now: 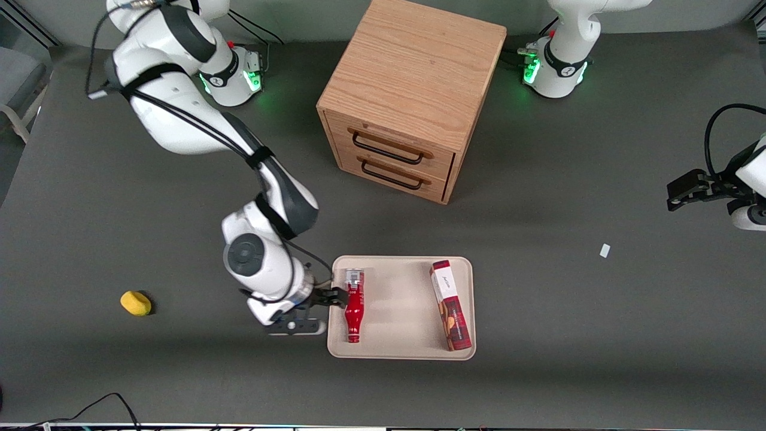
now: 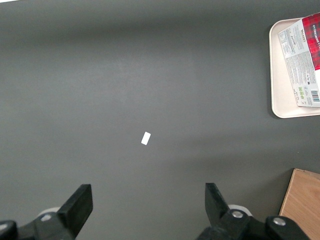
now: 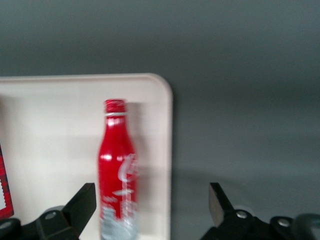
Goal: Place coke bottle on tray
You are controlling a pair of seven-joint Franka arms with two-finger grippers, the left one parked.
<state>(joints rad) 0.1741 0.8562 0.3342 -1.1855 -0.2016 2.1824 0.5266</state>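
The coke bottle (image 1: 353, 305) lies flat on the beige tray (image 1: 401, 299), along the tray edge toward the working arm's end. Its red cap points toward the front camera and its silvery base lies farther from it. My right gripper (image 1: 336, 297) is open and empty, well above that tray edge and the bottle's body. In the right wrist view the bottle (image 3: 117, 165) lies on the tray (image 3: 55, 125) close to one finger, and the gripper (image 3: 151, 196) is above the tray rim, fingers wide apart and not touching the bottle.
A red-and-white box (image 1: 450, 305) lies on the tray's edge toward the parked arm and shows in the left wrist view (image 2: 305, 55). A wooden drawer cabinet (image 1: 413, 90) stands farther from the camera. A yellow object (image 1: 136, 303) and a white scrap (image 1: 605, 251) lie on the table.
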